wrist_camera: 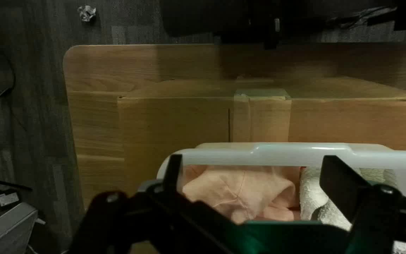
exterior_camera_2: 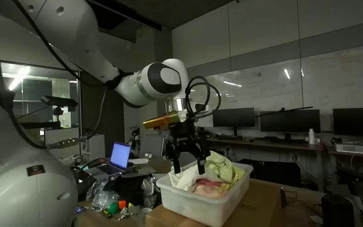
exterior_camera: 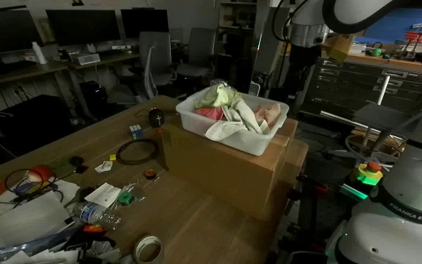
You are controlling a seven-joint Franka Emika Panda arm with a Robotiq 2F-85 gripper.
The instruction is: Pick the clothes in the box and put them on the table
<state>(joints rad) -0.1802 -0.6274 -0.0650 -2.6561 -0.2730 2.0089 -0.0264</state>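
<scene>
A white plastic box [exterior_camera: 192, 121] holds several crumpled clothes and shows in all views [exterior_camera_2: 191, 203] [wrist_camera: 294, 155]. Inside are a yellow-green cloth [exterior_camera: 218, 96] [exterior_camera_2: 222, 167], a white cloth [exterior_camera: 245, 114] [exterior_camera_2: 186, 177], a pinkish-red cloth [exterior_camera: 211, 113] and a peach cloth [exterior_camera: 269, 112] [exterior_camera_2: 211, 191]. My gripper [exterior_camera_2: 189, 167] is open and empty, pointing down close to the near end of the box. In the wrist view, my gripper's fingers [wrist_camera: 254, 165] stand apart, with the peach cloth [wrist_camera: 238, 190] framed between them and the white cloth [wrist_camera: 312, 192] beside the right finger.
The box stands on a cardboard carton [exterior_camera: 218, 176] on the wooden table [exterior_camera: 192, 209]. The table also bears a cable coil [exterior_camera: 137, 151], a puzzle cube [exterior_camera: 136, 131], a plastic bottle [exterior_camera: 97, 215], a tape roll [exterior_camera: 148, 250] and papers. A laptop [exterior_camera_2: 118, 157] stands beyond the clutter.
</scene>
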